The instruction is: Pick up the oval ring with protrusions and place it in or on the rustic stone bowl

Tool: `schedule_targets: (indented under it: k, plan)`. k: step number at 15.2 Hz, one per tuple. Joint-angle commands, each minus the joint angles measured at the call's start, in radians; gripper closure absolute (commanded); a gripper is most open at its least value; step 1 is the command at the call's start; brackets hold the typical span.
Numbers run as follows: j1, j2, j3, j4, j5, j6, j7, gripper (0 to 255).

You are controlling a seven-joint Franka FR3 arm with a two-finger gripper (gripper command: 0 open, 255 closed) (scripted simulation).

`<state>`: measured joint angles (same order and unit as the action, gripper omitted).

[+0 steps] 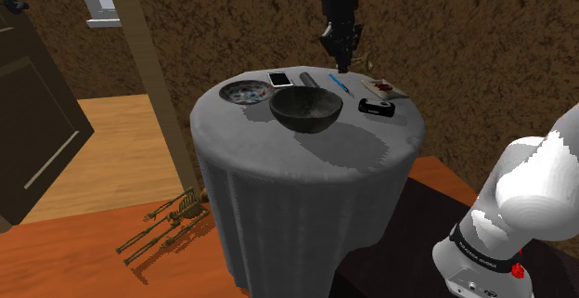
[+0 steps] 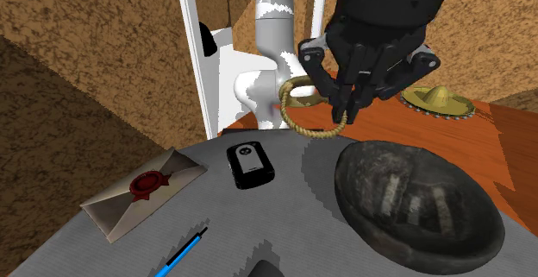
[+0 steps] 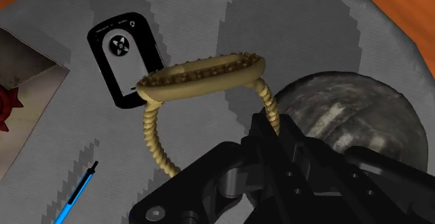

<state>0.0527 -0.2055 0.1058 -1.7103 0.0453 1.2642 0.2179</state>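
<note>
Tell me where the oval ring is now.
The gripper holds the ring off the table; in the second exterior view it hangs above the gap between the black device and the dark bowl.

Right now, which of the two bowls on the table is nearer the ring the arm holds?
The large dark stone bowl, close beside the end effector clasping the oval ring. The small patterned dish sits farther off, toward the shoulder view's left.

**Ring half-covered, envelope clipped**

In the wrist view the gripper (image 3: pixel 268 135) hides the part of the oval ring (image 3: pixel 202 72) it clasps, and one side of the stone bowl (image 3: pixel 348 111). The envelope (image 3: pixel 28 104) and the blue pen (image 3: pixel 80 190) run off the picture's edge. In the shoulder view the small dish's (image 1: pixel 225 93) contents are too small to tell.
</note>
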Motion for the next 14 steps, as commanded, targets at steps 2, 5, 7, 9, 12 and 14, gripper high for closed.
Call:
schedule_targets:
  k: [2,5,7,9,12,14]
  plan:
    - [0.025,0.069,0.04,0.067,0.015,0.005,0.069,255]
    - [0.053,0.144,0.078,0.142,0.023,0.007,0.14,255]
    - [0.074,0.199,0.103,0.201,0.024,0.006,0.187,255]
    - [0.093,0.249,0.122,0.256,0.022,0.002,0.226,255]
    - [0.092,0.234,0.12,0.196,0.024,0.047,0.221,255]
    - [0.092,0.225,0.12,0.158,0.025,0.076,0.217,255]
